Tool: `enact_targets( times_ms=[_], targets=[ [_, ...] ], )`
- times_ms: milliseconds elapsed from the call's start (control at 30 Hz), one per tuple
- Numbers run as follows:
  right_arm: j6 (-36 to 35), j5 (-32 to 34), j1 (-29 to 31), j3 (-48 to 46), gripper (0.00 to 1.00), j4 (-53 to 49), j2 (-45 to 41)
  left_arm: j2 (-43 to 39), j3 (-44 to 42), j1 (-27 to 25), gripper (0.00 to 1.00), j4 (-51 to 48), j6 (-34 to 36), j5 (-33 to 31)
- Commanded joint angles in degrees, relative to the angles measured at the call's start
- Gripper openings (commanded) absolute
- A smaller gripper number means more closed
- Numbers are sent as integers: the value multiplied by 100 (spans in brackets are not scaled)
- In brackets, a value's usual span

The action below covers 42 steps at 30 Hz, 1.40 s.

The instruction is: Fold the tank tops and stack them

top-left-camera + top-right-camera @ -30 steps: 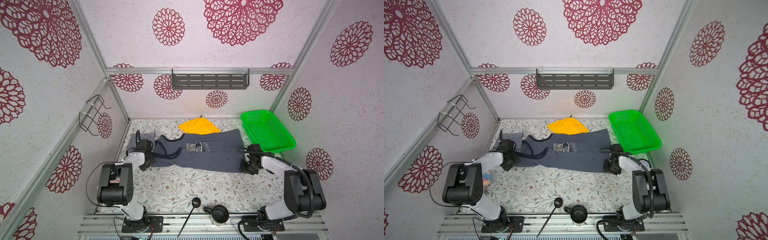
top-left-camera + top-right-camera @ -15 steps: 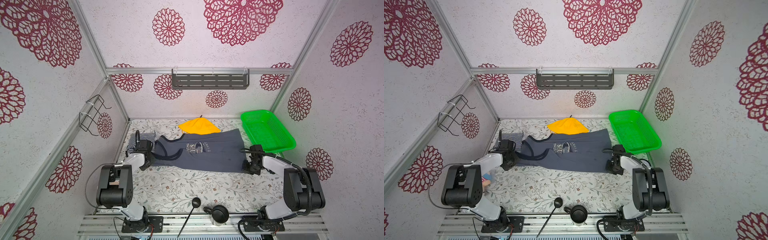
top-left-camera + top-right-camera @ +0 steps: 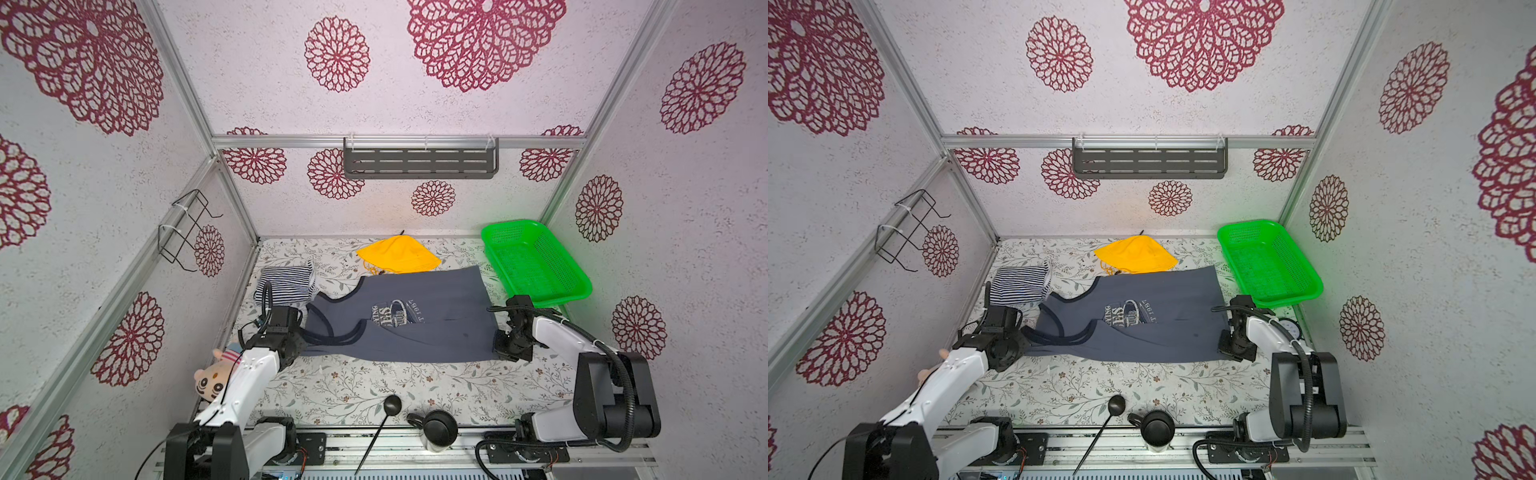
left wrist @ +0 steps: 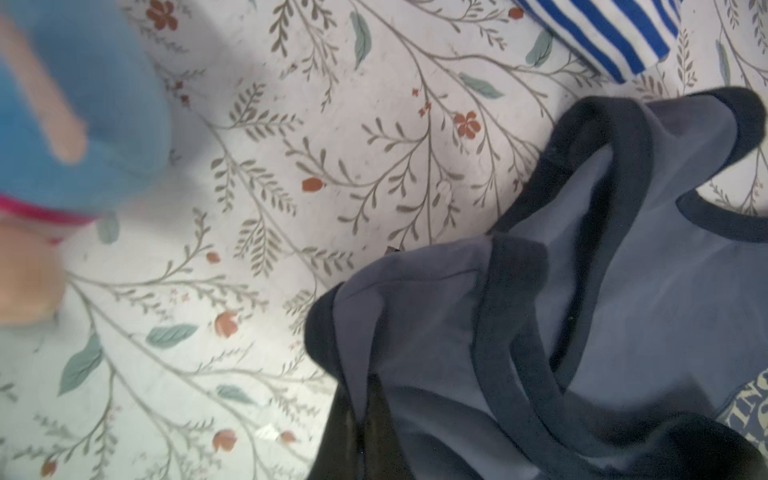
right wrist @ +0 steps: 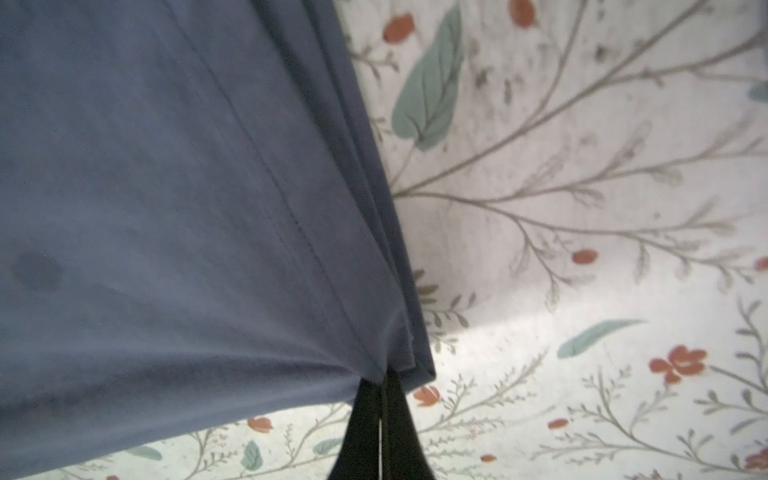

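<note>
The flowered tabletop (image 3: pixel 374 386) carries everything. Across its middle lies the grey tank top (image 3: pixel 440 332), neck to the left and hem to the right, with a near flap folded over part of the chest print. It looks light, thin and limp. It will likely sag and crease between two holds, so I judge the ends the right places to take it: a shoulder strap on the left, a hem corner on the right, with the cloth kept taut between them. The striped tank top (image 3: pixel 286 284) sits bunched at the far left, just beside the grey one's far strap. The right end effector (image 5: pixel 380 415) is pinched tight on the near hem corner, with several layers gathered. The left end effector (image 4: pixel 361 419) is clenched on the near shoulder strap, by the dark binding

Hard to make out: the fold hides part of the print, cloth buries most of the left fingers in the wrist view, and the striped pile could be one top or more, I cannot tell
</note>
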Motion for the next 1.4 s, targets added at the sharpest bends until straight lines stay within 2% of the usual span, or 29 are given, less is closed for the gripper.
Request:
enact_targets(
  times_ms=[0, 33, 67, 100, 133, 167, 233, 333, 433, 533, 633, 733, 867, 967, 1067, 1167, 1367],
  targets=[
    [159, 258, -77, -156, 0, -552, -348, -443, -138, -25, 0, -489, -369, -359],
    [142, 212, -83, -172, 0, -534, -428, -515, -139, -14, 7, -499, -344, -376],
    [120, 201, -79, -137, 7, -522, -489, -517, -97, -18, 25, -527, -302, -397],
    [78, 188, -79, -48, 19, -525, -566, -467, -9, -14, 42, -578, -231, -436],
    [4, 145, -79, 95, 33, -540, -659, -389, 146, -15, 53, -675, -135, -523],
    [-79, 54, -79, 245, 47, -533, -739, -325, 314, -15, 61, -784, -20, -639],
    [-263, -64, -79, 742, 68, -563, -881, -165, 772, -11, 68, -942, 312, -878],
    [-650, -370, -73, 1434, 78, -289, -883, 284, 1467, 29, 71, -784, 834, -908],
    [-1211, -443, -70, 2120, 76, -4, -284, 1208, 2084, 17, 70, -106, 1207, -404],
    [-1529, -735, -102, 2663, 66, 455, 530, 2394, 2741, -55, 61, 395, 1404, 188],
    [-1598, -992, -117, 3191, 45, 806, 1251, 3298, 3300, -198, 54, 432, 1503, 253],
    [-1575, -888, -126, 3729, 21, 1039, 1935, 3781, 3558, -256, 54, 540, 1528, 199],
    [-1508, -825, -115, 4532, 21, 1026, 2914, 4224, 3831, -301, 56, 672, 1404, 365],
    [-1450, -669, -110, 4910, 36, 1113, 3402, 4492, 3945, -382, 61, 661, 1364, 365],
    [-1430, -439, -106, 5239, 49, 1159, 3829, 4697, 3916, -418, 62, 687, 1332, 431],
    [-1384, -374, -66, 5424, 51, 1323, 4096, 4818, 3868, -462, 54, 727, 1290, 471],
    [-1260, -298, 19, 5747, 50, 1512, 4530, 4931, 3883, -489, 30, 766, 1251, 452]
  ],
)
